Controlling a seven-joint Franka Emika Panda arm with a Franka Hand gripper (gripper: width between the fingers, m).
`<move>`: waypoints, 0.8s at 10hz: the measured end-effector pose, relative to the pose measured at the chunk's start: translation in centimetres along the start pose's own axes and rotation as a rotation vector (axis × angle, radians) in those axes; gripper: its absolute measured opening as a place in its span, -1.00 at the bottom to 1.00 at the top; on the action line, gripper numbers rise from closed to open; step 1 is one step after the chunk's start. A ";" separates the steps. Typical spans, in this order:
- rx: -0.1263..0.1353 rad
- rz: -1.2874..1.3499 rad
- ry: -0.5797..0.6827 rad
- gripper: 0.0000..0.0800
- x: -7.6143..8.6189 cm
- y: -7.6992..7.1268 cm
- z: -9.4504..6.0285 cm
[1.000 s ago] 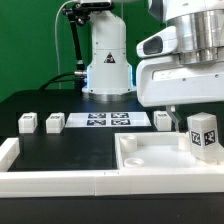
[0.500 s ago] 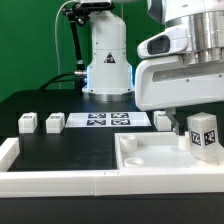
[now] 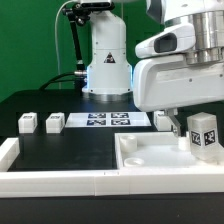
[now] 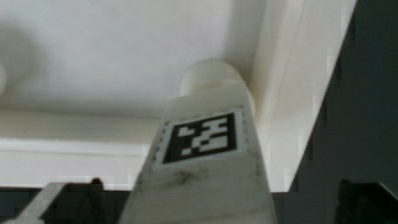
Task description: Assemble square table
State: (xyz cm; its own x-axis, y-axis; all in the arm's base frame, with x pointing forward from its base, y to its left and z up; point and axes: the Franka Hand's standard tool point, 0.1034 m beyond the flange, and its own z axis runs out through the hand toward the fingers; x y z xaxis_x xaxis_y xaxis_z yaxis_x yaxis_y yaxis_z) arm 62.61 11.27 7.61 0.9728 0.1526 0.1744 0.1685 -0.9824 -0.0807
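Worktop [image 3: 70, 145], black, carries everything. Largest on it is the white square slab [image 3: 150, 160], lying flat with its rim raised, at the exterior view's right. Long white border bars [image 3: 60, 182] run along in front of the slab and off to its left. The marker board [image 3: 105, 121] lies behind the slab's left corner. One standing leg [image 3: 205, 135], tag facing out, is upright on the slab by its right rim. Of the loose legs [image 3: 54, 123], one sits just behind the slab's back rim and two lie left of the marker board, well apart from the slab. The hand [image 4: 214, 198] hangs over the slab, released, fingers spread either side of the standing leg without touching it.
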 end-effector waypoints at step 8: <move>0.001 0.118 -0.001 -0.28 0.0 0.0 0.1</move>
State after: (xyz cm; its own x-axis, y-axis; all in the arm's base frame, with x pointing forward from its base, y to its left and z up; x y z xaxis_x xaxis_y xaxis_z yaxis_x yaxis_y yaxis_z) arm 62.58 11.26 7.55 0.9860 0.0356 0.1628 0.0526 -0.9934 -0.1016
